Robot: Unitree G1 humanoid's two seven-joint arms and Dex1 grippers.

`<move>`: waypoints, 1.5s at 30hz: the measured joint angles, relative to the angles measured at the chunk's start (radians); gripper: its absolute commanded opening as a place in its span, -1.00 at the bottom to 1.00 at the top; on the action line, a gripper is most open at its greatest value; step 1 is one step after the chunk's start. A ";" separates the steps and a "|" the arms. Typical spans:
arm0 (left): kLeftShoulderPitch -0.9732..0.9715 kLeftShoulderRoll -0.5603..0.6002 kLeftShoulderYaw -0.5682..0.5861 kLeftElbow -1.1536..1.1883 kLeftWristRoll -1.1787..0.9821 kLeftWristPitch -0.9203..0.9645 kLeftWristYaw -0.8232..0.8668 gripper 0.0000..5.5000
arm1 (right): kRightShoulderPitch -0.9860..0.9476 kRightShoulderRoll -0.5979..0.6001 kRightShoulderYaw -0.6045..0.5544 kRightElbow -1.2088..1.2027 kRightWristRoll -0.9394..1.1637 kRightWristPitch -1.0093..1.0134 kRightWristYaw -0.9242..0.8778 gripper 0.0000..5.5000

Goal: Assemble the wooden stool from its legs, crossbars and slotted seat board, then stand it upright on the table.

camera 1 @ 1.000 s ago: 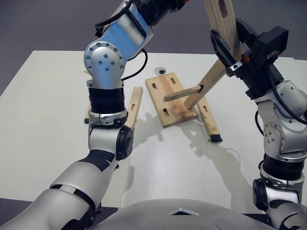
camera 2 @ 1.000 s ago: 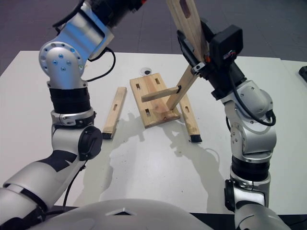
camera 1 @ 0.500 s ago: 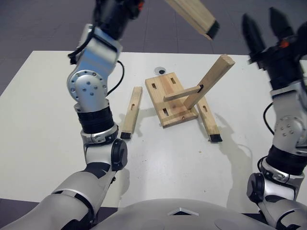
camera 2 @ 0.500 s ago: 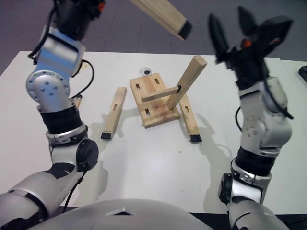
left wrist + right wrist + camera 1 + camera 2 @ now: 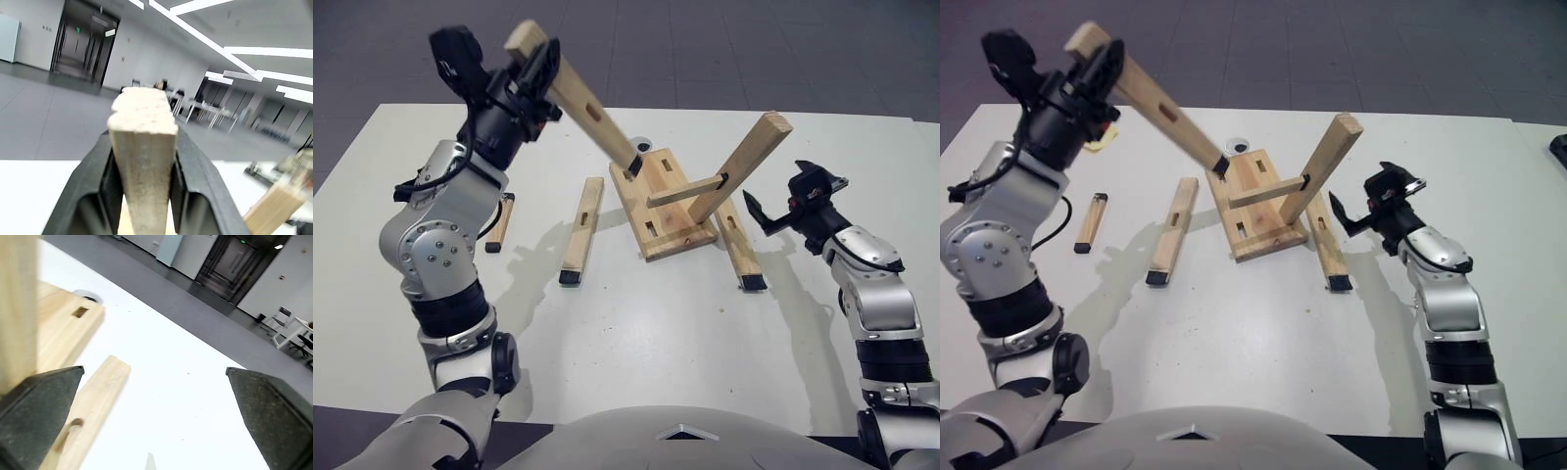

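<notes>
– On the left, what is gripped?
– A square pale-wood leg [image 5: 592,113] is clamped in the left gripper [image 5: 533,73], slanted, its black-capped end at the far-left corner of the flat, slotted board [image 5: 658,181] mid-table.
– And right?
– The right gripper [image 5: 775,188] is held near the board, jaws apart.

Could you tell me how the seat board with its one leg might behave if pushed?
The seat board would probably slide, lying flat and unheld on the smooth table. Its fitted leg leans out past the edge, so it may tip that way.
</notes>
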 measured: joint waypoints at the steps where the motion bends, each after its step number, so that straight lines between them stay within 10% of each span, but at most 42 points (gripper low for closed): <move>1: 0.005 0.012 -0.001 -0.010 0.000 0.014 0.000 -0.63 | 0.005 0.001 0.012 0.001 -0.015 -0.011 0.006 0.96; 45: 0.140 -0.170 0.109 -0.019 -0.160 0.069 0.326 -0.63 | 0.011 0.190 0.132 0.000 -0.145 -0.058 -0.030 0.96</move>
